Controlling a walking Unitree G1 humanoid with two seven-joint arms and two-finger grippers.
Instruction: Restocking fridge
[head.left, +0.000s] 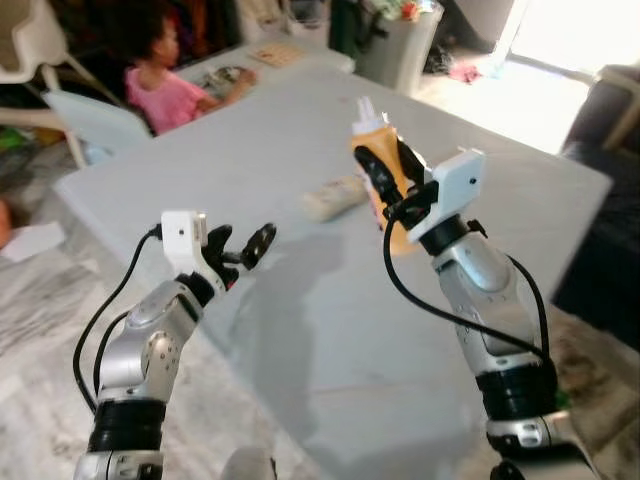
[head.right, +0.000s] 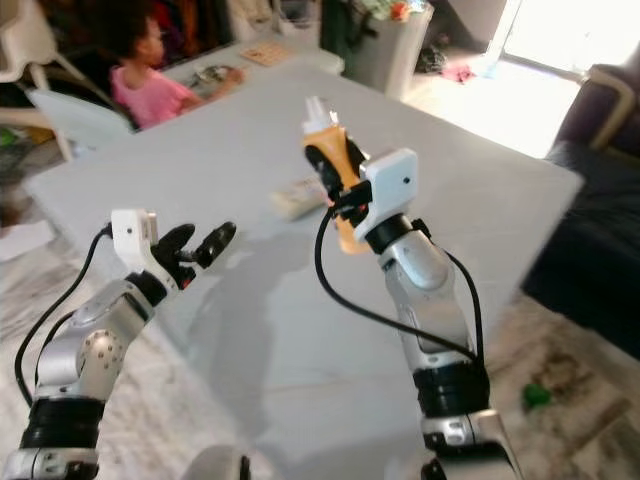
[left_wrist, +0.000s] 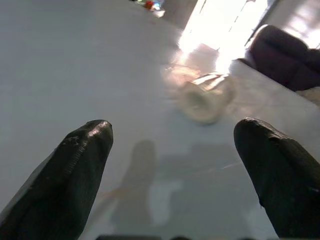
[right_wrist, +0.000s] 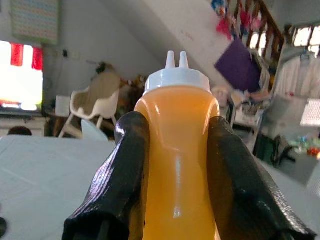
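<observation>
Grey and bare for the most part, our tabletop (head.left: 300, 330) fills a cluttered living room, with a person (head.left: 165, 85) in pink seated at its far corner and a dark sofa (left_wrist: 285, 57) off to our right.

Our right claw (head.left: 385, 170) is clamped on an orange squeeze bottle (right_wrist: 175, 165), one black finger down each flank of its body. Its base is lifted well clear of the tabletop. The bottle stands close to upright, long axis vertical, its white twin-nozzle cap (right_wrist: 176, 77) pointing up.

We judge it a soft plastic bottle, moderately heavy if full, with smooth glossy walls that may slip or dent. A firm squeeze could force sauce out of the nozzles, so the hold belongs where it is now, mid-body below the shoulder, with only modest pressure, and the bottle kept cap-up on the way to the fridge.

Our left claw (head.left: 243, 248) hovers low over the near part of the tabletop, fingers spread and empty. Ahead of it a pale jar (left_wrist: 205, 97) lies on its side, well apart from the fingertips, just beside the bottle.
</observation>
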